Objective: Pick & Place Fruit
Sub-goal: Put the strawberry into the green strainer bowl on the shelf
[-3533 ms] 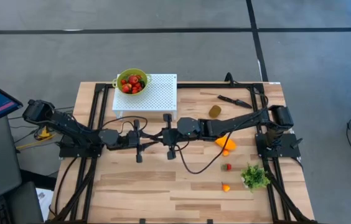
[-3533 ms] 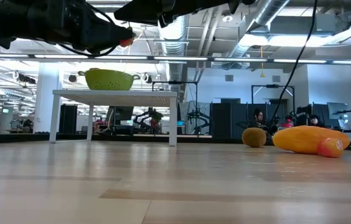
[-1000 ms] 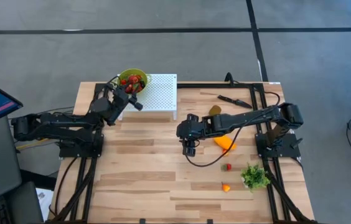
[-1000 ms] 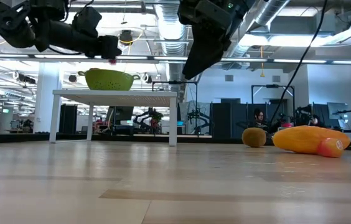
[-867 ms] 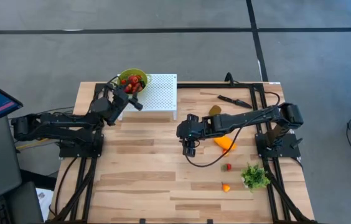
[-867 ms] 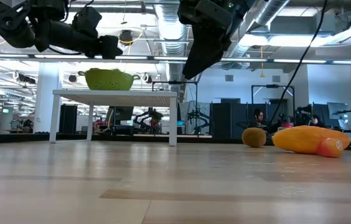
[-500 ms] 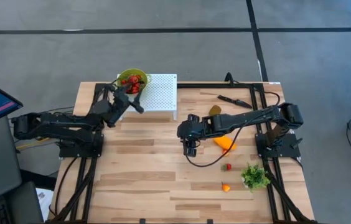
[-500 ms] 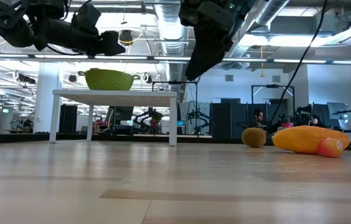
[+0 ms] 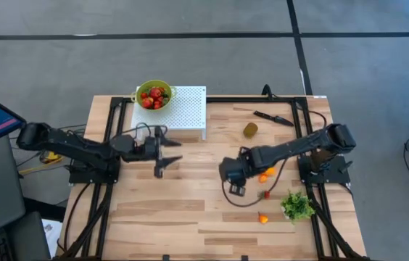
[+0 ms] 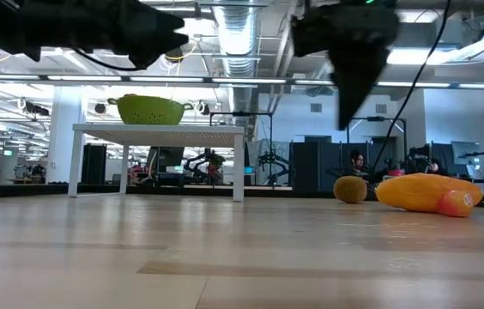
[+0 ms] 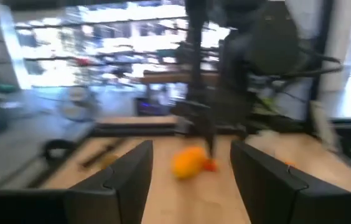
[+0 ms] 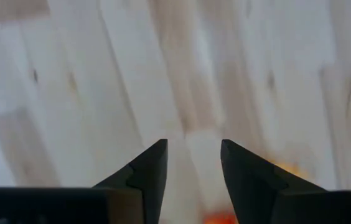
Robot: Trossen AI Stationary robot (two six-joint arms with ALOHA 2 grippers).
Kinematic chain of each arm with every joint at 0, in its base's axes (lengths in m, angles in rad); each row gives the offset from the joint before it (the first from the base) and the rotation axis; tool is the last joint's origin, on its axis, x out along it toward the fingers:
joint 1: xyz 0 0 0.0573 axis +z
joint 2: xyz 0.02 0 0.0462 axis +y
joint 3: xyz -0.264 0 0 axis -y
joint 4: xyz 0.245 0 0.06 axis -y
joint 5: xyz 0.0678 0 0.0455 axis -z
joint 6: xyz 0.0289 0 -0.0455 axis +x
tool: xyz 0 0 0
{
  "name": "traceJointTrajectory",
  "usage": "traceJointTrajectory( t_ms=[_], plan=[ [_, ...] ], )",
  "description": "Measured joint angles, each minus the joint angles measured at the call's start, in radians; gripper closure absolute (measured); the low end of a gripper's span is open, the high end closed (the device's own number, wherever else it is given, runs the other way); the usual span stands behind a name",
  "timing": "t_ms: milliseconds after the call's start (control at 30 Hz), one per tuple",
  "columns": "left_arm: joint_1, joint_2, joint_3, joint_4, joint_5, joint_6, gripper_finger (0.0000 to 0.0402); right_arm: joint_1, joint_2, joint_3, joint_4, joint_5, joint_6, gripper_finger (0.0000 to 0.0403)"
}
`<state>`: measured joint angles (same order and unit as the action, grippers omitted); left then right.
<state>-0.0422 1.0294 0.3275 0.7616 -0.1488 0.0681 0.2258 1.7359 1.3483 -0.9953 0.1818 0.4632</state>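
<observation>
1. The wooden tabletop (image 9: 154, 210) holds everything.
2. The green bowl (image 9: 153, 94) of red fruit sits on a white stand (image 9: 183, 110).
3. The left pincer (image 9: 167, 151) is open and empty.
4. The right pincer (image 9: 235, 190) is open, near the long orange fruit (image 9: 265, 172).

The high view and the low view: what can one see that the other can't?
Only the high view shows the red berries inside the green colander, the black knife and the small orange fruit near the leafy bunch. Only the low view shows the room behind, with people far off. Both show the colander, the white stand, the kiwi, the long orange fruit, and the left tool and right tool, both open.
</observation>
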Motion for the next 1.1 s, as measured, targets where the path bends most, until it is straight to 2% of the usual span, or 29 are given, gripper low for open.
traceJointTrajectory(
  t_ms=[267, 533, 833, 1100],
  plan=[
    [-0.112, 0.004, 0.0, -0.083, 0.026, -0.024, 0.0205, 0.175, -0.005, -0.054, -0.152, 0.001, 0.312, 0.0262],
    [-0.12, 0.079, -0.003, -0.066, 0.022, -0.025, 0.0213, 0.308, -0.009, -0.149, -0.175, 0.001, 0.535, 0.0221],
    [-0.119, 0.188, -0.003, -0.001, 0.019, -0.025, 0.0215, 0.323, -0.009, -0.234, -0.156, -0.018, 0.597, 0.0172],
    [-0.119, 0.231, -0.003, 0.025, 0.019, -0.024, 0.0215, 0.295, -0.009, -0.283, -0.1, -0.094, 0.562, 0.0168]
  ],
)
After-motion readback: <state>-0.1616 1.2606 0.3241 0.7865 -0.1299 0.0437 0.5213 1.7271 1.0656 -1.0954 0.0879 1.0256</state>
